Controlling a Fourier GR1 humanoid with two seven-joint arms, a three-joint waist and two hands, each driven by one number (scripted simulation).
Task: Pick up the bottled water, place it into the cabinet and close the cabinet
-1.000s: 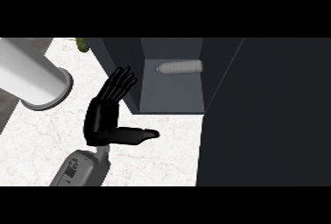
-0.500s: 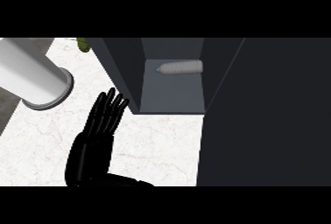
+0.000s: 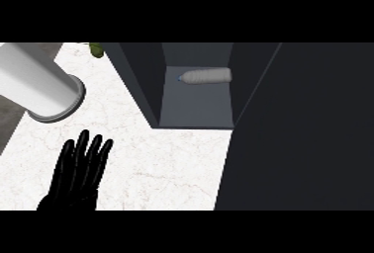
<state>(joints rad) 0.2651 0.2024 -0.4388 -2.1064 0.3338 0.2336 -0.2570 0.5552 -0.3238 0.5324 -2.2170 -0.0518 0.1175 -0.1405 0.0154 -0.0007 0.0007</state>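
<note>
The bottled water (image 3: 205, 75) is a pale clear bottle lying on its side deep inside the open cabinet (image 3: 196, 111), cap pointing left. The cabinet's dark door (image 3: 306, 138) fills the right side of the view. My left hand (image 3: 76, 173) shows at the lower left over the white marble counter (image 3: 164, 163), fingers straight and pointing up the view, holding nothing. It is well apart from the cabinet and the bottle. My right hand does not show.
A large white cylinder (image 3: 36, 84) on a round base stands at the upper left of the counter. A small green object (image 3: 96, 48) peeks out at the top edge, left of the cabinet's side wall.
My left hand has drawn back from beside the cabinet opening toward the lower left edge, its forearm leaving the view. The bottle stays lying in the cabinet.
</note>
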